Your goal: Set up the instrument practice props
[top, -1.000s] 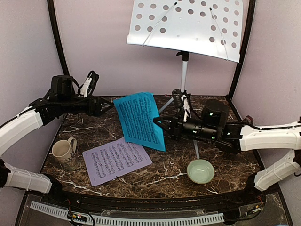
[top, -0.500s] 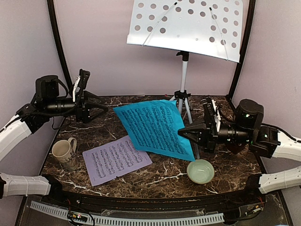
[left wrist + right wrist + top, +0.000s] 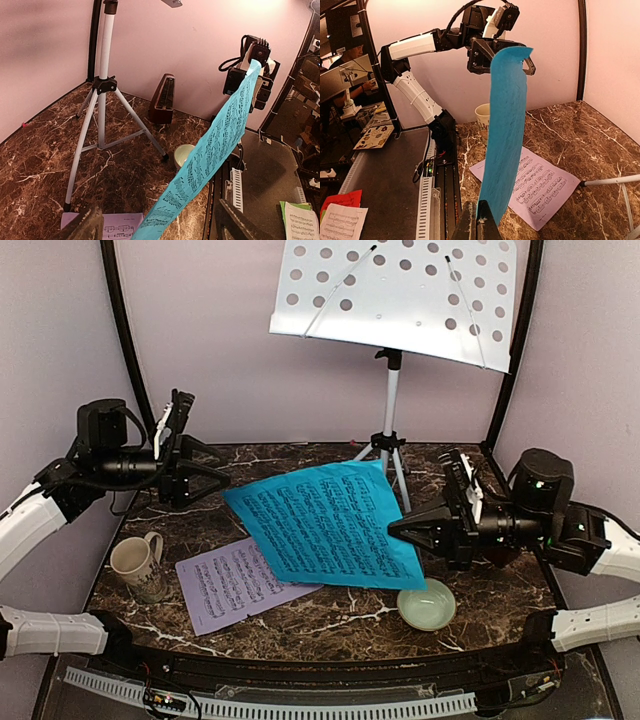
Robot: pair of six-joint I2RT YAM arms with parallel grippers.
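— What has moved in the last second?

— The blue music sheet [image 3: 320, 525]. A second ago it hung steep and narrow over mid-bench, in front of the stand's legs, with the right jaws at its edge. Those jaws have since drawn back to their own side and taken the paper along. It now spreads wide in the air above the bench [image 3: 330, 620], overlapping a corner of the lilac music sheet [image 3: 225, 585] in the top view.

— Who has hold of it?

— The right jaws, clenched on its right edge (the right wrist view shows the paper pinched between them and rising edge-on). The left jaws stand wide apart, released, just beside the sheet's left corner. Whether that corner brushes them I cannot tell.

— Where does that leave the job?

— Early, I'd judge. One sheet is off the bench in a single grip, which frees it to go up to the music stand [image 3: 400, 290], whose perforated desk carries nothing yet. The lilac sheet lies flat near the mug [image 3: 135, 565]. The metronome [image 3: 164, 99] stands by the right wall, to the right of the tripod legs.

— Any worry?

— Thin paper held by one edge sags and swings, and the desk sits high, so the lift wants care.
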